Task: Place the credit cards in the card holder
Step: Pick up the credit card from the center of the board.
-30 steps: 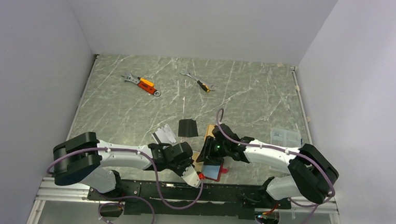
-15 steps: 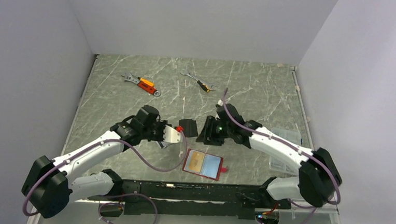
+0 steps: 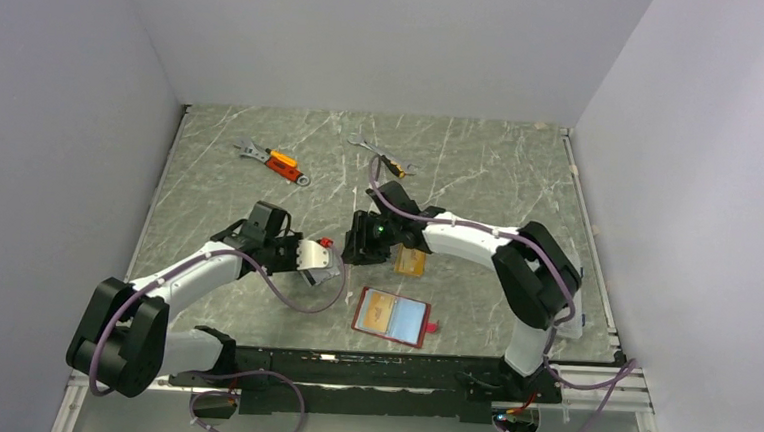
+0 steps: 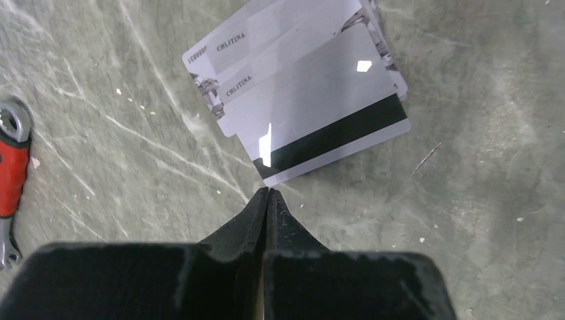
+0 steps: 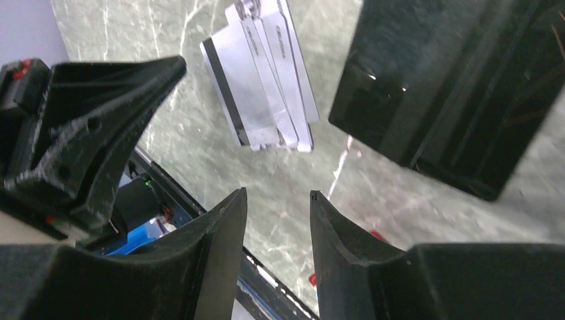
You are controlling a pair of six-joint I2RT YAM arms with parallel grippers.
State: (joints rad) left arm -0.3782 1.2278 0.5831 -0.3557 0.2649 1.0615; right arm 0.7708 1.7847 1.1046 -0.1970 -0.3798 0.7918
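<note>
**A:** Status of the task?

**B:** Early, by my reading. The card holder (image 3: pixel 408 324) lies open on the table (image 3: pixel 481 172) near the front edge. An orange-gold face shows in its left pocket, which I take to be one card already seated. Not yet in: a fan of silver cards (image 4: pixel 300 87), several overlapping black cards (image 5: pixel 453 93) and a loose orange-gold card (image 3: pixel 410 262).

**A:** Left tool?

**B:** The left tool (image 4: pixel 268 195) has its fingers pressed together with nothing between them. The tips sit at the near edge of the top silver card, the one showing the dark stripe. I cannot tell whether they touch it or stop just short. A wrench (image 4: pixel 12 173) lies off to one side, well apart from the fan.

**A:** Right tool?

**B:** The right tool (image 5: pixel 278 195) is partly spread and empty. It hovers over bare table, with the silver fan and the black cards both just beyond its tips, the black cards to one side. From above, the loose orange-gold card lies just beside that arm, between it and the holder.

**A:** Holder relative to the tools?

**B:** Nearer the arm bases than either tool, and apart from both. Every remaining card has to travel back towards it.
</note>
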